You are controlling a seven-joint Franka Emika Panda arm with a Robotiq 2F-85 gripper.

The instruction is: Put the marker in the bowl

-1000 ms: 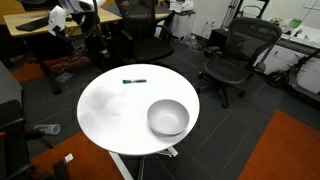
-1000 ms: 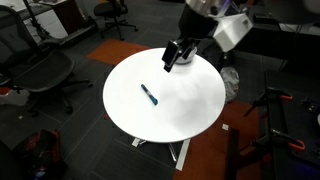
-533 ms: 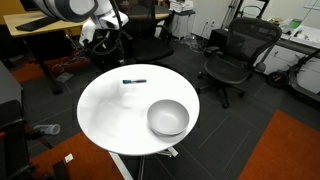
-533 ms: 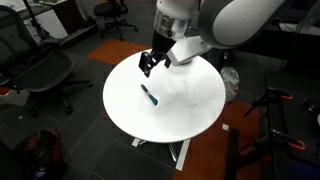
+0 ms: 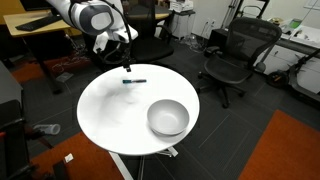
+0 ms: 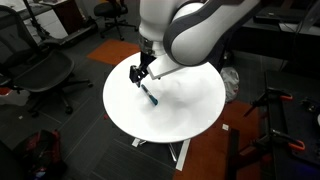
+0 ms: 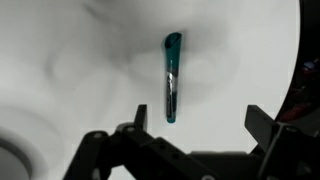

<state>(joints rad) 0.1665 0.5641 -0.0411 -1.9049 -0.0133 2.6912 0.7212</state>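
Observation:
The marker (image 5: pixel 133 81), a thin dark pen with a teal end, lies flat on the round white table (image 5: pixel 110 115) near its far edge. It also shows in an exterior view (image 6: pixel 149 95) and in the wrist view (image 7: pixel 172 75). The white bowl (image 5: pixel 168 118) stands upright on the table's near right part; the arm hides it in the exterior view from the opposite side. My gripper (image 5: pixel 126 62) hovers above the marker, open and empty; it also shows in an exterior view (image 6: pixel 138 74) and in the wrist view (image 7: pixel 200 122), its fingers apart below the marker.
Black office chairs (image 5: pixel 232 58) stand beyond the table, and another chair (image 6: pixel 40 70) is to one side. Desks with equipment (image 5: pixel 40 25) lie behind the arm. An orange carpet patch (image 5: pixel 285 150) borders the dark floor.
The arm has swung across the table and come down over the marker. The marker and bowl have not moved.

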